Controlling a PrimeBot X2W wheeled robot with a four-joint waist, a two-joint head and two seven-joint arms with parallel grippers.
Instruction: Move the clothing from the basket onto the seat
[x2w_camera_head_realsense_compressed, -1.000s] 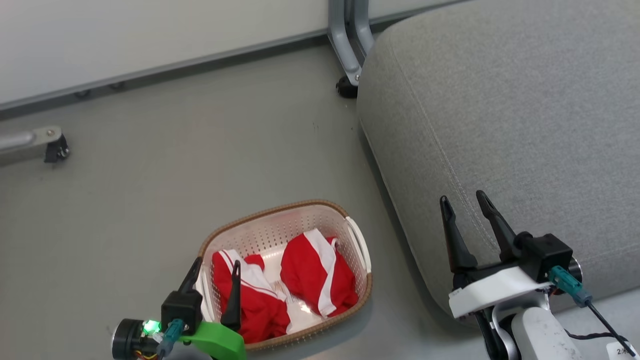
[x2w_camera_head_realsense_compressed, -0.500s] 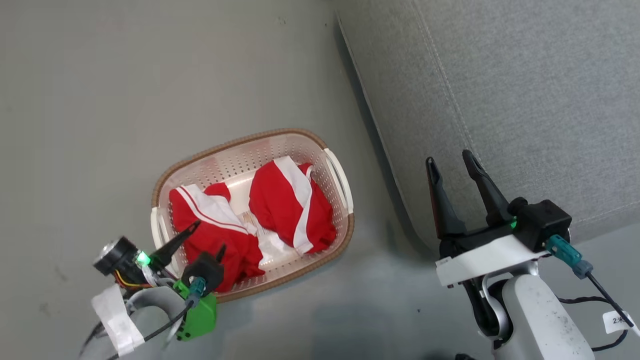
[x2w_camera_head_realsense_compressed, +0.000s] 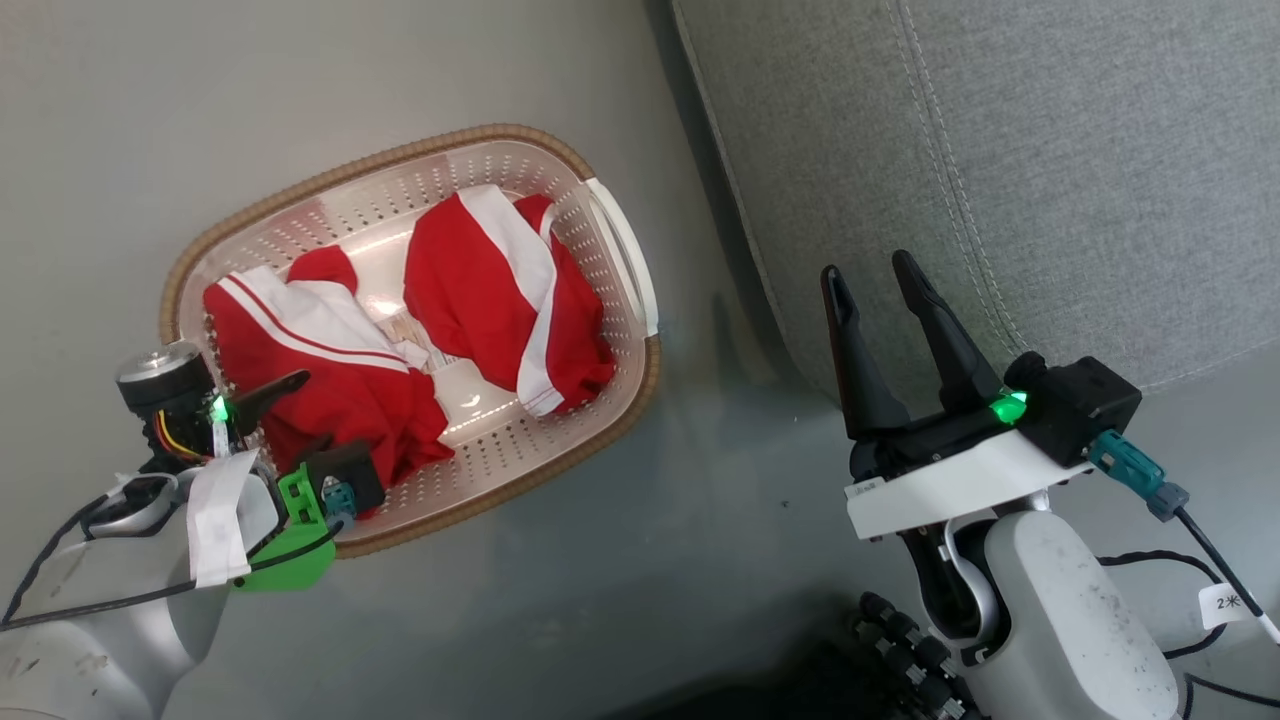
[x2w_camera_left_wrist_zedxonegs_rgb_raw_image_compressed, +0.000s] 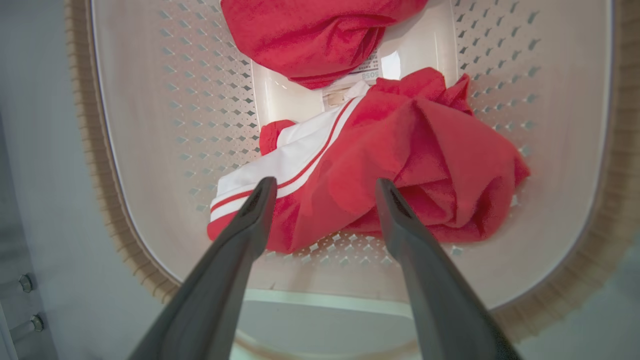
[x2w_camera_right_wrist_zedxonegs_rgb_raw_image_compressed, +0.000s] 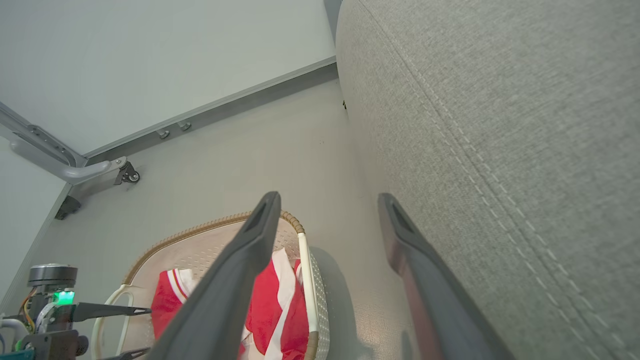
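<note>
Head view: the camera has tipped down and the left gripper (x2w_camera_head_realsense_compressed: 315, 412) has swung in over the basket (x2w_camera_head_realsense_compressed: 400, 160), jaws wide and empty above the near garment (x2w_camera_head_realsense_compressed: 330, 400); a pick looks close. All clothing (x2w_camera_head_realsense_compressed: 480, 290) lies in the basket, none on the seat (x2w_camera_head_realsense_compressed: 1050, 150). Left wrist view: fingers (x2w_camera_left_wrist_zedxonegs_rgb_raw_image_compressed: 235, 240) frame that garment, near wall (x2w_camera_left_wrist_zedxonegs_rgb_raw_image_compressed: 325, 272) just below. Right wrist view: right gripper (x2w_camera_right_wrist_zedxonegs_rgb_raw_image_compressed: 328, 196) gapes empty beside the seat edge, open floor (x2w_camera_right_wrist_zedxonegs_rgb_raw_image_compressed: 225, 165) toward the basket
</note>
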